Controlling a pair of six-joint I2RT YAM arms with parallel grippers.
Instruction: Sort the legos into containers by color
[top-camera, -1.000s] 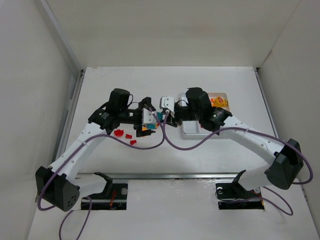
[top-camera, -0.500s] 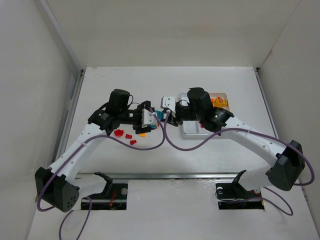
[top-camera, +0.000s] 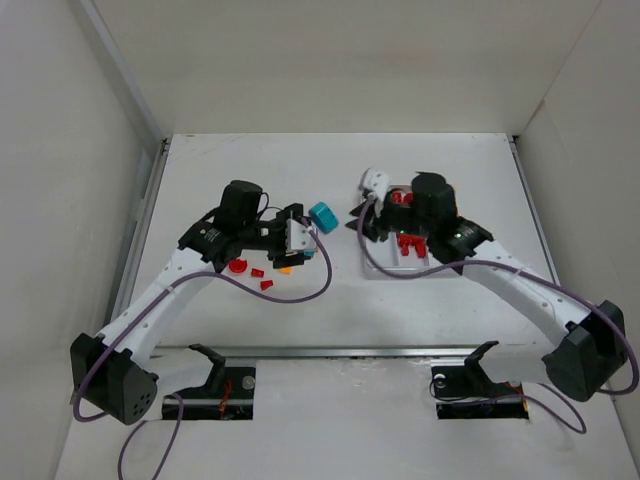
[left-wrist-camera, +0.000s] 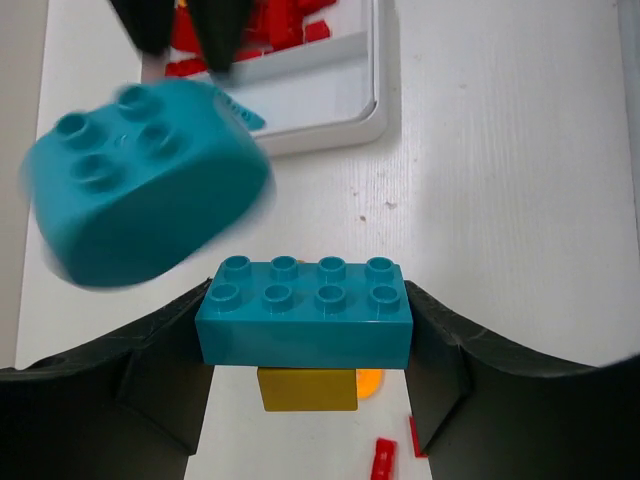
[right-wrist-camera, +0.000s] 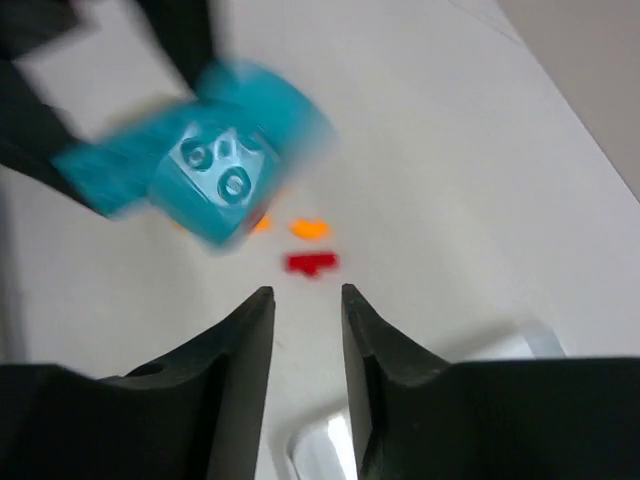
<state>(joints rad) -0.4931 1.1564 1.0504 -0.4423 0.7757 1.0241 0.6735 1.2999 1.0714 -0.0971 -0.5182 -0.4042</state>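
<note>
My left fingers (left-wrist-camera: 170, 345) are clenched on the two ends of a teal brick (left-wrist-camera: 305, 322), held level with its studs up. A yellow brick (left-wrist-camera: 308, 388) shows just beneath it. I cannot tell whether it is stuck to the teal one or lies on the counter (left-wrist-camera: 500, 200) below. My right fingers (right-wrist-camera: 245, 360) stand slightly apart with nothing between them. A rounded teal brick (left-wrist-camera: 150, 185) is loose and blurred, ahead and to the right of my left fingers, between them and my right ones. I cannot tell whether it is airborne or rolling.

To do this step well, I judge I should keep the left clamp firm and level and carry the teal brick to the tray (left-wrist-camera: 378, 90) ahead. Once past the rim, I should let go in a compartment away from the red legos (left-wrist-camera: 270, 25). I should let the loose brick settle first, then spread my right fingers wider, since it looks broader than their present gap.

A second ago my right fingers sat close against my left ones at the teal cluster. They have since drawn back over the tray, and the rounded brick has come free. My left arm has hardly moved.
</note>
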